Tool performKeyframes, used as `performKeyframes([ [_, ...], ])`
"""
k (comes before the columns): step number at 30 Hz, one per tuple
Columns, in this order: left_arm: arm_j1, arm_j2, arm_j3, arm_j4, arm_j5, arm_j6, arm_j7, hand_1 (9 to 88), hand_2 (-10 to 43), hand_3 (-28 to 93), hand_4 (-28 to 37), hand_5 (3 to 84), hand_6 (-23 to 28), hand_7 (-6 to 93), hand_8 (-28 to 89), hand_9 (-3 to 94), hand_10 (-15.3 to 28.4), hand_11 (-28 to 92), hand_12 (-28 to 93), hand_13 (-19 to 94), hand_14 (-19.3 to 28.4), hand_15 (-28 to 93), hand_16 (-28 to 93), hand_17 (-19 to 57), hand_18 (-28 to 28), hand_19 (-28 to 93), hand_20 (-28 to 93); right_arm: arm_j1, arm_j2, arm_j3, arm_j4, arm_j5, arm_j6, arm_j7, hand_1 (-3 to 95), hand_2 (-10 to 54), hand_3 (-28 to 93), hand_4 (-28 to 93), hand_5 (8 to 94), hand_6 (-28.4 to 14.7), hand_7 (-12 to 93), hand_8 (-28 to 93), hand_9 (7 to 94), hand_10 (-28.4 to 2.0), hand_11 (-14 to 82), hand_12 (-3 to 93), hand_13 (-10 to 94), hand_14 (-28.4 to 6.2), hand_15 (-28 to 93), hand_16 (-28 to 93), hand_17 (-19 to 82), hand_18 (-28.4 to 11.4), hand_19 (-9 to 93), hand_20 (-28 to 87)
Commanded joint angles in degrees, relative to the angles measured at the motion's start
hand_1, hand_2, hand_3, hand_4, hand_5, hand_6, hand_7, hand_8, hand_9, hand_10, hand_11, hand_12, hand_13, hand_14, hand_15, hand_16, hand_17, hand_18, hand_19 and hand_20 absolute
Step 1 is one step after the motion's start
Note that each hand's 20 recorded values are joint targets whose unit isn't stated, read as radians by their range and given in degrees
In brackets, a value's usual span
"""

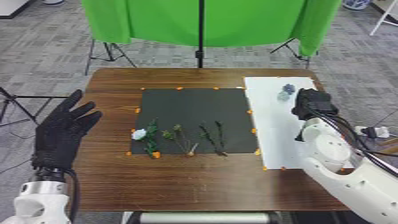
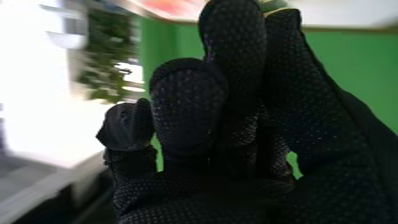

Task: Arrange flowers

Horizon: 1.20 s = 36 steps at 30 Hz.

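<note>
Over the white sheet (image 1: 274,125), the right hand (image 1: 317,104) pinched a pale green piece (image 2: 276,6) at its fingertips — the bluish flowers (image 1: 289,88) were just beside that hand. Left of the white flower (image 1: 139,134), the left hand (image 1: 59,131) was open, fingers spread.

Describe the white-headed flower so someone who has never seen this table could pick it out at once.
On the brown wooden table, find the dark sheet to the left of the long white sheet. At the dark sheet's lower left lies the flower, leftmost in the row. Its full, pale bloom sets it apart from the thinner, darker sprigs to its right.
</note>
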State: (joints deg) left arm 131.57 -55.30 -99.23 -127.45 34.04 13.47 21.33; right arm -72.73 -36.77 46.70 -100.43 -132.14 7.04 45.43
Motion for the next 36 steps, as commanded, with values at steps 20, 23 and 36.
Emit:
performKeyframes([
  [20,-10.2,-0.01,0.74,0.44,4.66,-4.99,-8.94,25.2,5.8,78,-22.6,35.0,8.1,14.0,-10,34.3,20.7,26,12,27,28.4,56,-9,-6.6,28.4,64,-3,25.6,-44.9,-24.8,21.3,-4.3,-6.2,-13.6,55.2,-9.5,65,-28,88.1,5.4,16,1,93.3,-5.8,24.4,31.2,72,-6.5,74,20,26,-22.5,93,53],
  [23,-11.2,-0.3,1.17,0.81,4.72,-5.3,-9.63,25.2,5.7,78,-22.5,35.0,8.1,14.0,-10,34.3,20.6,26,12,27,28.4,56,-9,-6.6,28.4,64,-3,26.9,-45.1,-27.4,22.4,-4.0,-5.0,-12.7,56.3,-9.5,63,-28,88.1,5.7,16,0,92.9,-5.8,25.0,31.5,71,-6.4,74,19,25,-22.1,93,53],
  [36,-14.0,-0.55,2.35,1.94,5.11,-6.45,-10.79,25.4,5.8,78,-22.5,35.1,8.1,14.0,-10,34.3,20.7,26,12,27,28.4,56,-9,-6.5,28.4,64,-3,31.6,-45.3,-33.9,24.7,-1.7,-4.3,-9.1,60.8,-9.5,51,-28,84.3,6.9,14,-3,89.6,-6.1,29.5,27.0,69,-6.1,75,18,25,-21.6,93,51],
])
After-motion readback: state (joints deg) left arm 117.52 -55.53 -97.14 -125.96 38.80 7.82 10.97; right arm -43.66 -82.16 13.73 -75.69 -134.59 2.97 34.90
